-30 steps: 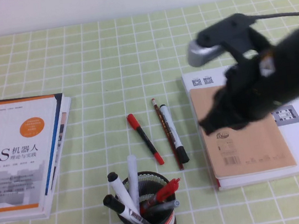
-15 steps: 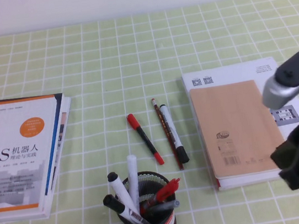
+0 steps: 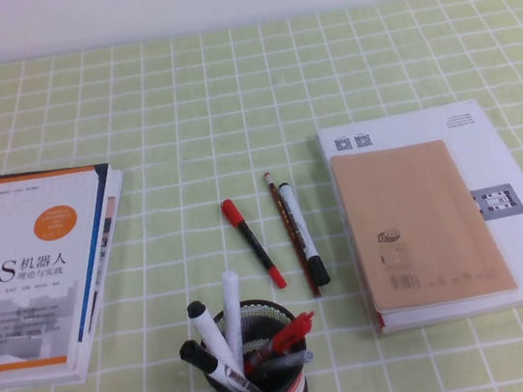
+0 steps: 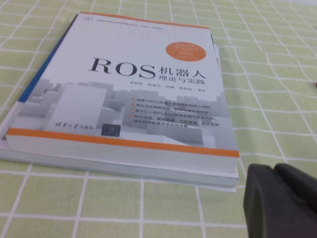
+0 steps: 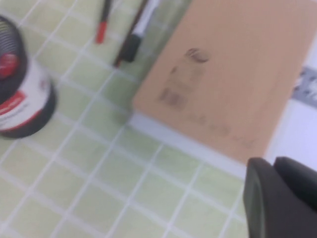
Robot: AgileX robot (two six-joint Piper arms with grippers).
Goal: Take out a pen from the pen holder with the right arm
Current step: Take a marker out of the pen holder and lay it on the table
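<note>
The pen holder (image 3: 263, 391) stands at the table's (image 3: 228, 93) near edge, its pens (image 3: 231, 309) leaning on the rim. The right gripper (image 5: 275, 171) hangs by the notebook (image 5: 233, 64) near the right edge, fingers pressed together on nothing (likely resting). The left gripper (image 4: 275, 173), likewise closed, sits parked beside the ROS book (image 4: 129, 89), since this job isn't its own.

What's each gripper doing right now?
Left gripper: shut, empty, beside the ROS book.
Right gripper: shut, empty, near the brown notebook, apart from the pen holder.
</note>
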